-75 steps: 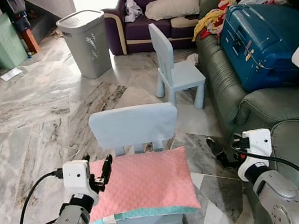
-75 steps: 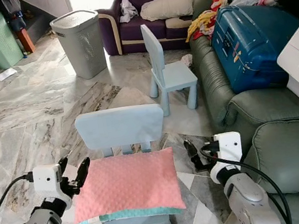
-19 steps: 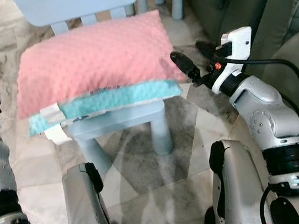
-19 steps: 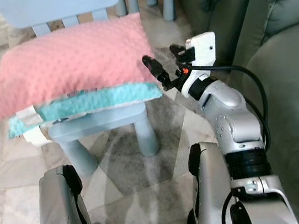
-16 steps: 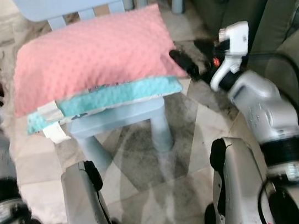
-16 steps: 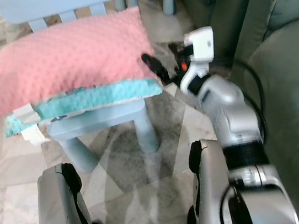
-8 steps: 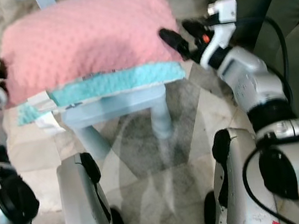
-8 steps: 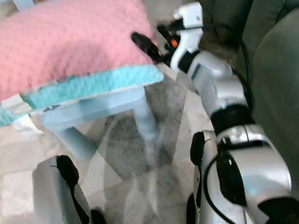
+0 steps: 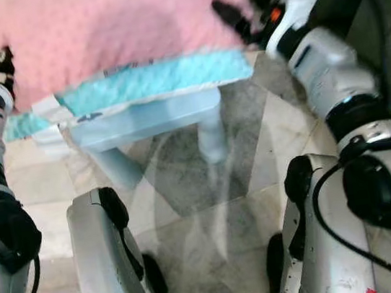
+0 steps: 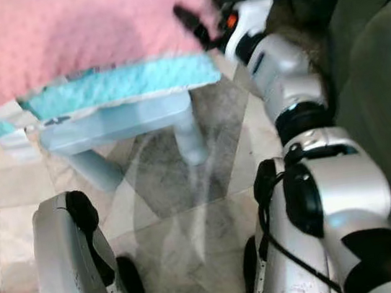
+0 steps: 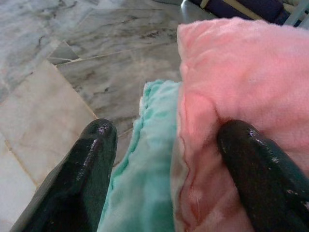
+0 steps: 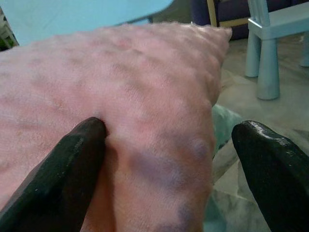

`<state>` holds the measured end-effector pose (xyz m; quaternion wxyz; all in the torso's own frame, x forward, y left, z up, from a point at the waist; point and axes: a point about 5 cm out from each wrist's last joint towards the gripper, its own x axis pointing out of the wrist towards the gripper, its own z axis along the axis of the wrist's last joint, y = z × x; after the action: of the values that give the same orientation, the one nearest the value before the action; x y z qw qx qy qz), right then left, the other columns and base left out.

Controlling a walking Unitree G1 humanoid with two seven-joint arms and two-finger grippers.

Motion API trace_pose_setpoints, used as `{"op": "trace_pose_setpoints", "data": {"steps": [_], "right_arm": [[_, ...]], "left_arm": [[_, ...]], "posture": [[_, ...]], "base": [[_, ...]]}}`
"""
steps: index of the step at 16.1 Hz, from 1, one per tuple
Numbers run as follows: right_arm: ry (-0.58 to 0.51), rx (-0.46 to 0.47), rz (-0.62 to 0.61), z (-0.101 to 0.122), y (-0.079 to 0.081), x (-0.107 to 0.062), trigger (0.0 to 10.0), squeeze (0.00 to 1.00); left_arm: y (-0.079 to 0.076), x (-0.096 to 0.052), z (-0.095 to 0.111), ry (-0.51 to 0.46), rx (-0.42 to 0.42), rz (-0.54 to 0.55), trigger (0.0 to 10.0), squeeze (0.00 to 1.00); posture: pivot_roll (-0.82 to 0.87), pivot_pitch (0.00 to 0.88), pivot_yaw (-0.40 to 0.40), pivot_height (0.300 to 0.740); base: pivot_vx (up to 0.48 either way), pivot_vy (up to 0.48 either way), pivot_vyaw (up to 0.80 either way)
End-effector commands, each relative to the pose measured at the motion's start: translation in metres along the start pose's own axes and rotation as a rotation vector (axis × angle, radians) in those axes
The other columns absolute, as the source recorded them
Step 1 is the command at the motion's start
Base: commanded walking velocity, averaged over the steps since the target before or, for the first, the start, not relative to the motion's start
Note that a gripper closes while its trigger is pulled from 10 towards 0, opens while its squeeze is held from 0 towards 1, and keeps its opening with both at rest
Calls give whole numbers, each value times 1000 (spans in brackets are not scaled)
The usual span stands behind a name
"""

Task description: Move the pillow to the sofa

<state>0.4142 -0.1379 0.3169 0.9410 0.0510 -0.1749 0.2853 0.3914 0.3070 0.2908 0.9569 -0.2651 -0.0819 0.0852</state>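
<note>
Left wrist view has the left gripper (image 11: 164,159) spread wide around the pillow's end: one finger (image 11: 89,164) lies outside the teal underside, the other presses the pink face, nothing clamped. The right gripper (image 12: 169,159) is equally wide, one finger (image 12: 72,164) denting the pink top, the other clear beyond the corner. The pillow (image 9: 120,26) lies on a small light-blue chair (image 9: 141,121), overhanging its seat. A second blue chair (image 12: 275,34) stands behind on the marble floor (image 9: 186,184). The green sofa (image 10: 379,55) rises close beside the right arm. The robot's own legs (image 9: 103,269) stand before the chair.
</note>
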Motion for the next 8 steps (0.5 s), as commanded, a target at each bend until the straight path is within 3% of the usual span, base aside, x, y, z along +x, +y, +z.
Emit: {"op": "trace_pose_setpoints", "data": {"steps": [1, 5, 8], "right_arm": [[-14, 14, -33, 5, -6, -1, 10000, 0], [19, 85, -49, -6, -4, 1, 10000, 0], [19, 115, 30, -10, 1, 1, 10000, 0]], "left_arm": [[0, 0, 10, 4, 23, -20, 10000, 0], [-11, 2, 3, 86, 59, -127, 10000, 0], [-15, 2, 15, 45, 208, -148, 10000, 0]], "posture": [[42, 435, 69, 329], [39, 435, 70, 329], [45, 432, 63, 329]], "base": [[0, 0, 0], [0, 0, 0], [0, 0, 0]]}}
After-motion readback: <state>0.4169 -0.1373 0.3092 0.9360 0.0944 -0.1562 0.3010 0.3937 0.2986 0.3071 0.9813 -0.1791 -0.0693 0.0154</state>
